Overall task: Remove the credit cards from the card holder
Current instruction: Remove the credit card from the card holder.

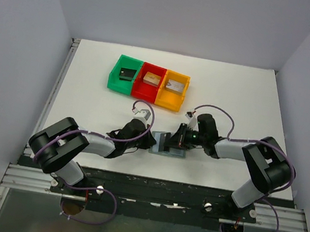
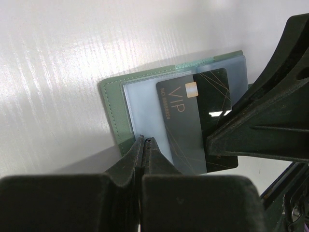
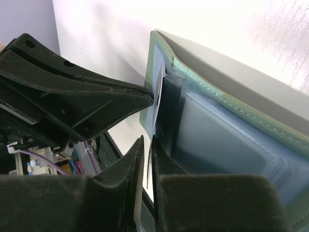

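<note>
While both arms reach low over the white table, their grippers meet at the card holder, the grey-green wallet lying open between them. The left gripper comes in from the card holder's left, its jaws pressed fully together on the edge of the green cover. The right gripper comes in from the card holder's right, its jaws drawn down to a thin slit that pinches the edge of a black card.

Beyond the card holder, well apart from it on the far side, three bins stand touching in a row. The green bin holds a dark piece, the red bin a tan piece, and the orange bin a silvery piece.

Inside the card holder, the pale blue pockets show. The black card (gold "VIP" lettering on its face) sticks partway out of them, its outer end under the right gripper's finger.
</note>
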Tool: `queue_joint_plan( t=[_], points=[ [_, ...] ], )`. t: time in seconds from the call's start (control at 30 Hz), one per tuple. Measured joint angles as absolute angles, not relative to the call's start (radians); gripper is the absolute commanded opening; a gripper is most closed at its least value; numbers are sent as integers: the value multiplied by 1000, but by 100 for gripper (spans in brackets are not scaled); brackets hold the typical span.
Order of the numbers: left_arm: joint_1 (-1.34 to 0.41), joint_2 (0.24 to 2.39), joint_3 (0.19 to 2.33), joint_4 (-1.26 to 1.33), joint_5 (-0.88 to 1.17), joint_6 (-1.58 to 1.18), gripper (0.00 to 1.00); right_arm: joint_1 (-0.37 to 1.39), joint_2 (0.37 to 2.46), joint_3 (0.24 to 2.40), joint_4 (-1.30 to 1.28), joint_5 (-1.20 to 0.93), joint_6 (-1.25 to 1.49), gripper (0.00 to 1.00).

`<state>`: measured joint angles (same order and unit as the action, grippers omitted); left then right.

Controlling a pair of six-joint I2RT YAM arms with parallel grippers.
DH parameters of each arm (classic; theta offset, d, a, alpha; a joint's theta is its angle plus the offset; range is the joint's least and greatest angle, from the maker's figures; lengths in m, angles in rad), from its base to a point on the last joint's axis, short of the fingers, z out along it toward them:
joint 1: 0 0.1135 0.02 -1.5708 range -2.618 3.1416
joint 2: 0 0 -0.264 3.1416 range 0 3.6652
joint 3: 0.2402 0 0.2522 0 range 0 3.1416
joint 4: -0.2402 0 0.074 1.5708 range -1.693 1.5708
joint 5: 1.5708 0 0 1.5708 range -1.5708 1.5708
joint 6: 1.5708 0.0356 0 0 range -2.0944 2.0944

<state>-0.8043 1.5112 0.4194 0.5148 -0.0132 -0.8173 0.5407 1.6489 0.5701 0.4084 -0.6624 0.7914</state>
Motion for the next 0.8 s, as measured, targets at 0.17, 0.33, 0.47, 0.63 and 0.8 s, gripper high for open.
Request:
queue_joint_plan(
  t=[0.17, 0.33, 0.47, 0.63, 0.8],
  points=[
    [-804, 1511, 418, 517, -13, -818, 0, 540, 1639, 564, 401, -644, 792, 0],
    [-804, 1511, 418, 517, -14, -818, 0, 529, 1618, 563, 356, -625, 788, 0],
    [-804, 1507, 418, 511, -15, -818, 0, 512, 1575, 562, 297, -608, 773, 0],
    [-804, 1500, 418, 499, -16, -818, 0, 493, 1518, 562, 224, -580, 746, 0],
    [-805, 1481, 418, 466, -19, -816, 0, 482, 1450, 562, 158, -557, 723, 0]
  ],
)
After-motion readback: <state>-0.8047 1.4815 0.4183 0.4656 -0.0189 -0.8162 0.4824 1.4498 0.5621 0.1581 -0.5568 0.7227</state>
